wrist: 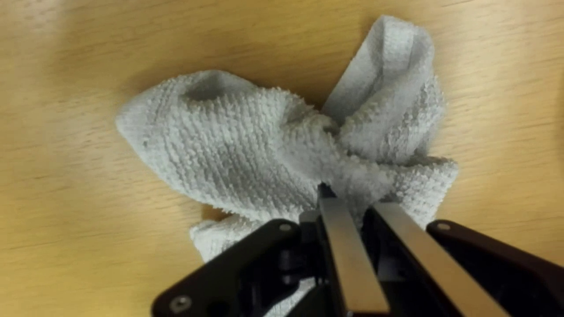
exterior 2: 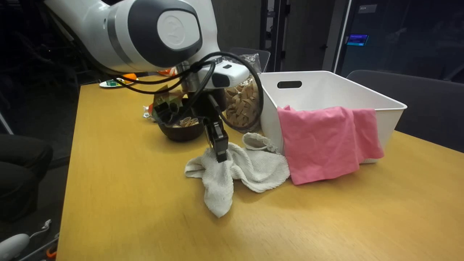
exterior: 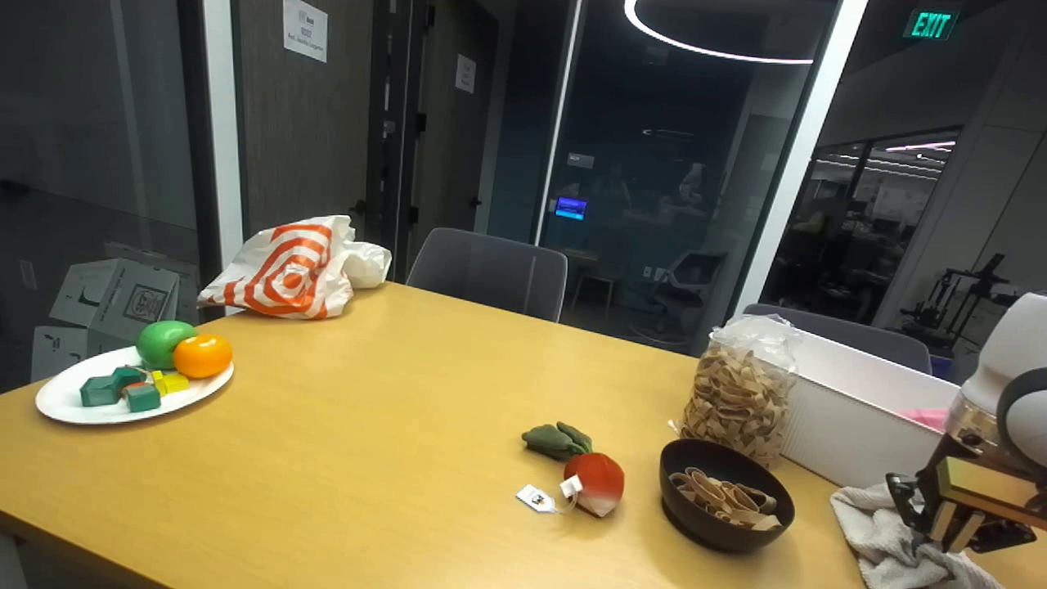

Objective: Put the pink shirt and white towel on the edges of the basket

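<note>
The gripper (wrist: 354, 202) is narrow, pinching the towel (exterior 2: 261, 170), which lies on the yellow-brown table (exterior: 384, 433) beside the basket (exterior: 859, 425). The shirt (exterior 2: 322, 145) drapes over the basket's edge. A bowl (exterior: 689, 522) and clear bag (exterior: 757, 337) stand near; behind are chairs (exterior: 491, 270) and glass walls (exterior: 646, 180).

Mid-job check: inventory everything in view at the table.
Basket: one, white, on table
Shirt: one, pink, over basket edge
Towel: one, white, crumpled beside basket
Plastic bag: one, clear, beside basket
Bowl: one, black, beside plastic bag
Strips: many, tan, in plastic bag and bowl
Toy radish: one, red, white, green, near bowl
Plate: one, white, far from basket
Mango-like fruit: one, green, on plate
Orange: one, orange, on plate
Blocks: several, green and yellow, on plate
Shopping bag: one, red-white, table edge
Arm: one, white and black, above table
Gripper: one, black, holding towel
</note>
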